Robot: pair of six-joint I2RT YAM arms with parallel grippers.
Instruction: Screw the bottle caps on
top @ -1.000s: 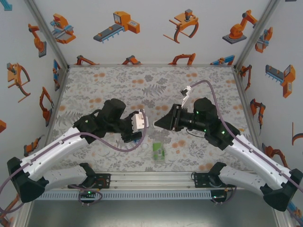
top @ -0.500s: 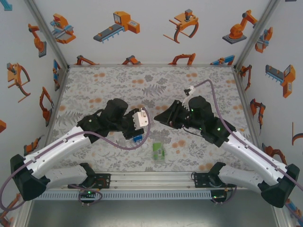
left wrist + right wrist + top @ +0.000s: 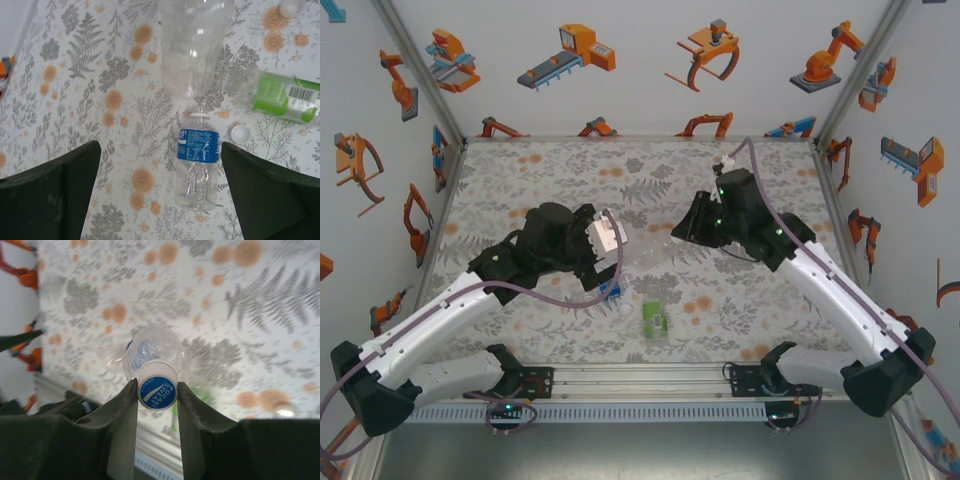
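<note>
My right gripper (image 3: 157,382) is shut on a white cap with a blue top (image 3: 157,391). That cap sits on the neck of the plain clear bottle (image 3: 152,351), which hangs in the air above the table (image 3: 652,250). My left gripper (image 3: 160,145) stands wide open with nothing between its fingers. Below it, the blue-label bottle (image 3: 197,160) lies on the cloth, and the plain bottle (image 3: 195,45) hovers blurred beyond its neck. A loose white cap (image 3: 240,133) lies just right of the blue-label bottle. The green-label bottle (image 3: 285,97) lies on its side further right (image 3: 655,318).
A floral cloth (image 3: 520,180) covers the table. An aluminium rail (image 3: 640,378) runs along the near edge between the arm bases. White walls with orange robot stickers close in the back and both sides.
My left gripper has opened wide, let go of the plain bottle and moved a little toward the far side. My right gripper has carried that bottle by its cap slightly down and back to the right.
</note>
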